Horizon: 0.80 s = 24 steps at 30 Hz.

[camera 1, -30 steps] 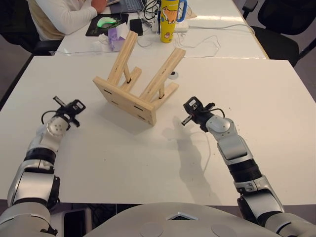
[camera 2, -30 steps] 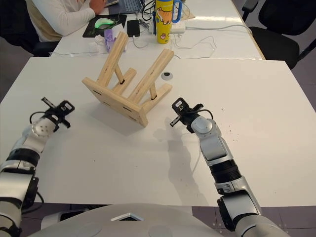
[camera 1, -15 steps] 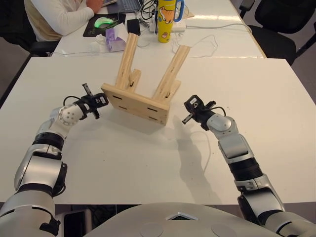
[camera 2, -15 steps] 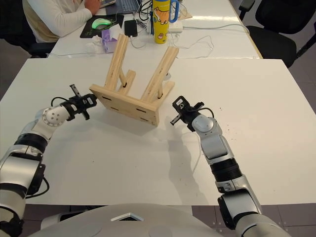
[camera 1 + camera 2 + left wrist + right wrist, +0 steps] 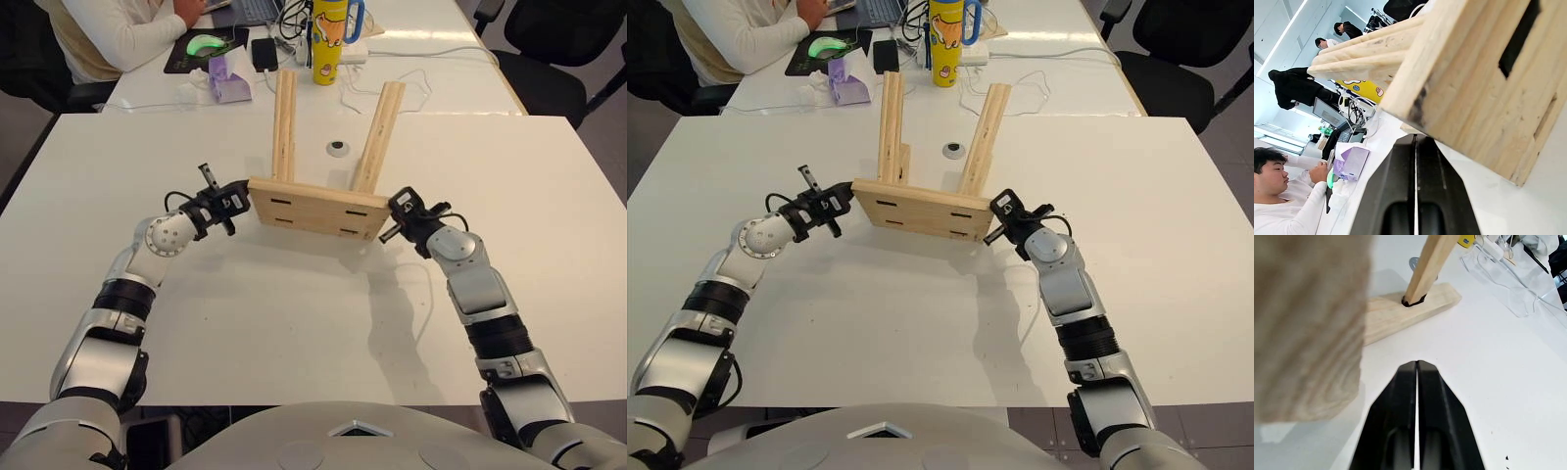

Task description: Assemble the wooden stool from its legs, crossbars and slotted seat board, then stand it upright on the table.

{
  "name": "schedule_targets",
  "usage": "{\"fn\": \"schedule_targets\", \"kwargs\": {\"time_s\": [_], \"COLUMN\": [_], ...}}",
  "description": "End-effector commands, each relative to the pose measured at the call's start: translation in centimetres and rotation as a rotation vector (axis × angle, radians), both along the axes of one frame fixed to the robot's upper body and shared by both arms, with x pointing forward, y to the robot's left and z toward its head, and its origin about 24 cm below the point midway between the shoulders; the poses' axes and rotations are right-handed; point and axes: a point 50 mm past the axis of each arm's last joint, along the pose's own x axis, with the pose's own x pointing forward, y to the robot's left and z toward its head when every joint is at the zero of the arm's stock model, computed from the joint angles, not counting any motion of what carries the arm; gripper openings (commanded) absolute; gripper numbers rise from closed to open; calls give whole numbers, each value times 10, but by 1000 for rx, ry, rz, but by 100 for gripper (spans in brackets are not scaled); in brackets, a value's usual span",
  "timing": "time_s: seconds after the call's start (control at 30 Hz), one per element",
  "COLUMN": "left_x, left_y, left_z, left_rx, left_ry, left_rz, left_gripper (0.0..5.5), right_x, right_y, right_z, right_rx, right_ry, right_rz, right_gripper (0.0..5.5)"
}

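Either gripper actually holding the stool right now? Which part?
Neither grips it. The left gripper and right gripper are both shut, fingers empty, at opposite ends of the seat board.

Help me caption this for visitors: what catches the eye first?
A pale wooden stool lies on its side on the white table, slotted seat facing the robot, legs pointing away. The left gripper and right gripper, both shut, sit at the seat's two ends.

place: office | evidence: laptop [image 5: 251, 9], mouse [image 5: 205, 43], swivel chair [image 5: 560, 37], cabled white desk [image 5: 460, 44]
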Motion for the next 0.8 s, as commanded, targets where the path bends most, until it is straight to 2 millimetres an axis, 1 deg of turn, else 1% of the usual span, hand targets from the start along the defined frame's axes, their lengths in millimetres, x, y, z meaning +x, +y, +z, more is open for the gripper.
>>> {"fn": "schedule_targets", "kwargs": {"time_s": [0.03,0.1,0.17,0.3,0.37,0.43,0.53,0.6,0.67,0.8], "left_x": [-3,-1,0,-1,-2,-3,-4,-6,-8,-8], "left_y": [14,14,9,-3,-8,-11,-11,-11,-10,-12], "left_z": [-21,-28,-34,-43,-46,-48,-50,-52,-53,-54], "left_rx": [-34,-40,-53,-77,-79,-83,-92,-95,-95,-102], "left_ry": [62,83,99,140,153,158,160,163,165,171], "left_rz": [129,167,187,171,161,159,165,170,176,179], "left_gripper": [1,1,1,1,1,1,1,1,1,1], "right_x": [-9,-10,-11,-12,-11,-7,-9,-11,-12,-14], "right_y": [-2,-1,-1,-4,-10,-11,0,5,3,1], "right_z": [-25,-29,-33,-41,-42,-33,-17,-7,-7,-18], "right_rx": [-16,-19,-25,-42,-26,73,334,451,476,419], "right_ry": [124,139,149,178,155,73,15,-25,-24,32], "right_rz": [-27,-18,-5,6,-37,-79,-60,-46,-61,-90], "right_gripper": [0,0,0,0,0,0,0,0,0,0]}}
